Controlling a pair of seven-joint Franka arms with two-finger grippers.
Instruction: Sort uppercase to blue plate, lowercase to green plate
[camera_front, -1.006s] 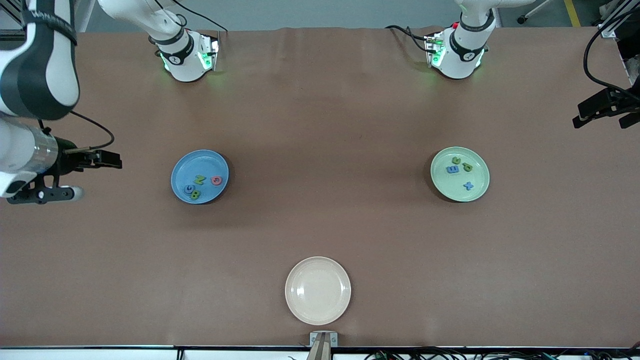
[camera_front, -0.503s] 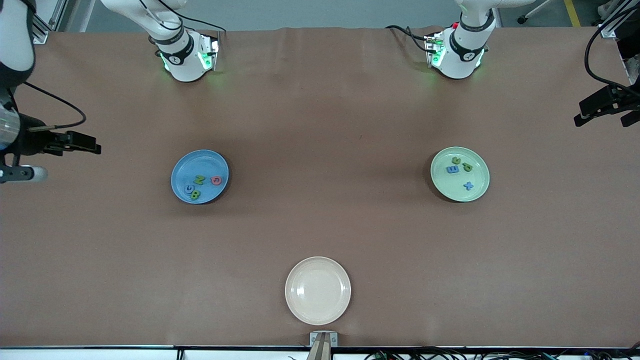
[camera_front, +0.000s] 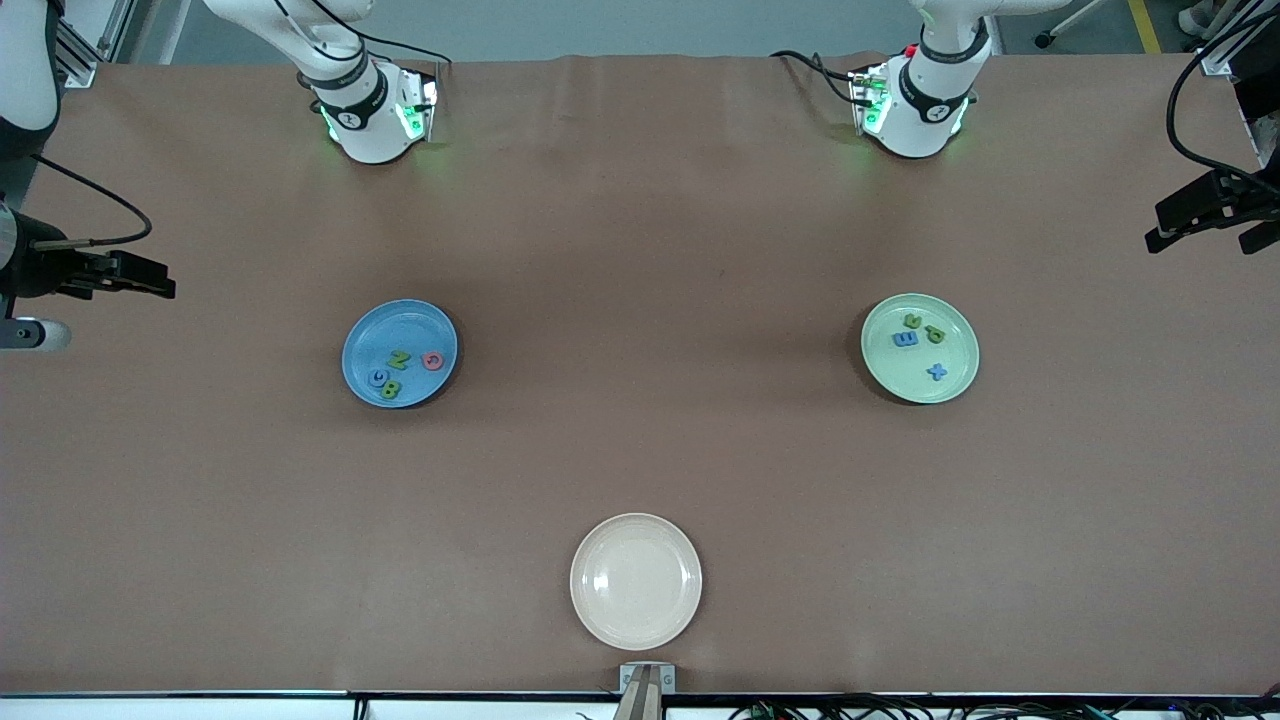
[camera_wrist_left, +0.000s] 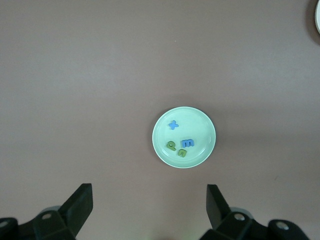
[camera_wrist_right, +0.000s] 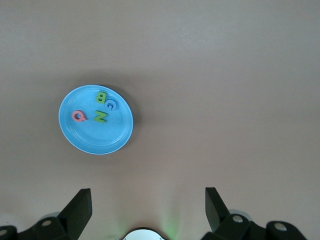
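Note:
The blue plate (camera_front: 400, 323) holds the uppercase letters: green N (camera_front: 399, 359), red Q (camera_front: 433, 361), blue G (camera_front: 377, 378) and green B (camera_front: 391, 389). The green plate (camera_front: 903, 377) holds the lowercase letters: green n (camera_front: 912, 321), green p (camera_front: 936, 335), blue m (camera_front: 905, 339) and blue x (camera_front: 937, 372). My right gripper (camera_wrist_right: 148, 210) is open and empty, high over the table at the right arm's end, with the blue plate (camera_wrist_right: 85, 139) in its view. My left gripper (camera_wrist_left: 150, 210) is open and empty, high over the left arm's end, with the green plate (camera_wrist_left: 204, 126) in its view.
An empty cream plate (camera_front: 636, 580) sits at the table's edge nearest the front camera. The right arm's wrist (camera_front: 90, 275) and the left arm's wrist (camera_front: 1205, 212) hang at the two ends of the table. The arm bases (camera_front: 370, 110) stand along the back edge.
The right arm has drawn back from the blue plate toward its end of the table, largely leaving the front view. The left arm has hardly moved. The letters and plates have not moved.

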